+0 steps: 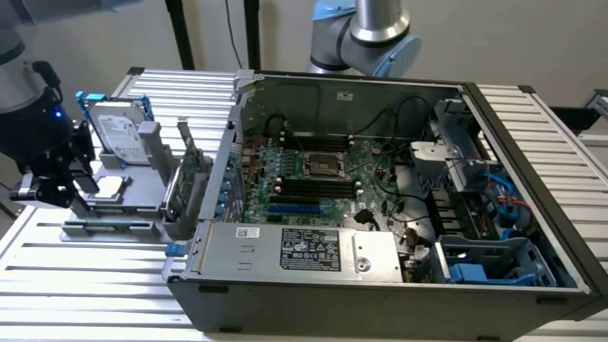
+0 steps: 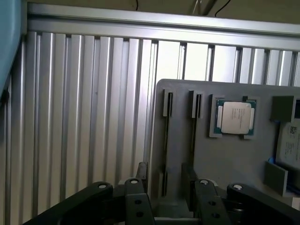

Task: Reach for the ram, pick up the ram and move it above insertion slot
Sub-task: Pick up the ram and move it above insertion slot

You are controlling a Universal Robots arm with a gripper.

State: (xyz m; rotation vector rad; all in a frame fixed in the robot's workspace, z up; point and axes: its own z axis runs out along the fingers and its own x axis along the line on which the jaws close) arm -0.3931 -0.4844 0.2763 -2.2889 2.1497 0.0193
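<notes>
The ram (image 1: pixel 109 226) is seen as a thin greenish strip standing on its edge in a narrow slot at the front of the grey holder (image 2: pixel 225 159), which rests on the ribbed metal surface (image 2: pixel 93 117) at the exterior view's left of the open computer case (image 1: pixel 380 306). The gripper (image 2: pixel 165 178) is placed just above this end of the holder; its jaws are partly open and nothing is held between them. In the wrist view two narrow slots are seen running away from the jaws, and it cannot be told there which of them carries the stick. The reach is judged to be nearly finished. For a good grasp, the jaws should probably be centred over the thin board, so that one stands at each flat side, and they should be lowered straight. The top edge should be gripped near the middle of the length, so that the board is not tilted in the slot. Care is needed with the processor chip (image 2: pixel 236 117) lying just beside the slots, and with the upright hard drive (image 1: pixel 119 132) and green card (image 1: pixel 190 174) near them. As to writing, a black label (image 1: pixel 314 251) and a small white label (image 1: pixel 249 232) are seen on the metal box in the case, and print is seen on the chip and the drive, but no word or brand can be read.
</notes>
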